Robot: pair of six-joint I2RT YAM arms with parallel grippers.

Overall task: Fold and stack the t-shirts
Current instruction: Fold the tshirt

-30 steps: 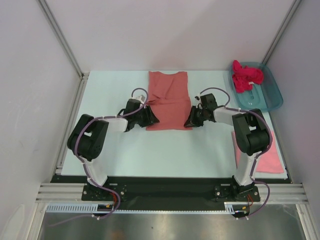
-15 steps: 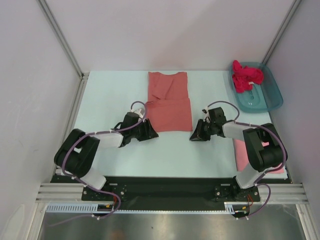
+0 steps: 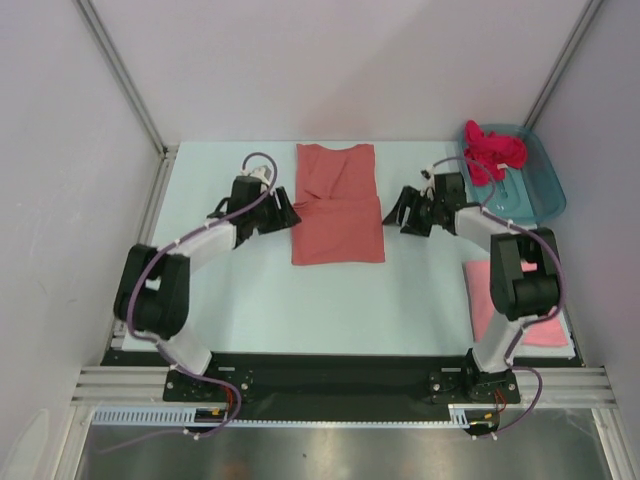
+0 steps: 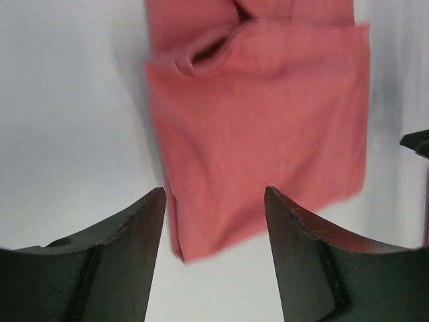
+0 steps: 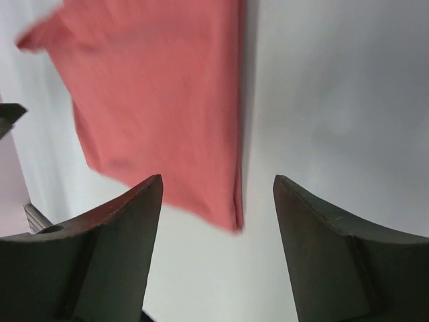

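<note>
The salmon-coral t-shirt (image 3: 338, 205) is soft, matt, finely woven cloth, the pale surface (image 3: 330, 300) is smooth with a faint sheen, the teal tub (image 3: 540, 195) is glossy translucent plastic, and the left end effector (image 4: 213, 198) has matt black, slightly grainy fingers (image 4: 120, 261).

Plain salmon-coral t-shirt (image 3: 338, 205), no print, on the pale mint-white table (image 3: 250, 290). Right of it, a bright magenta t-shirt (image 3: 490, 150) sits in the see-through teal tub (image 3: 538, 200), and a lighter pink t-shirt (image 3: 548, 328) lies nearer the arm bases.
</note>
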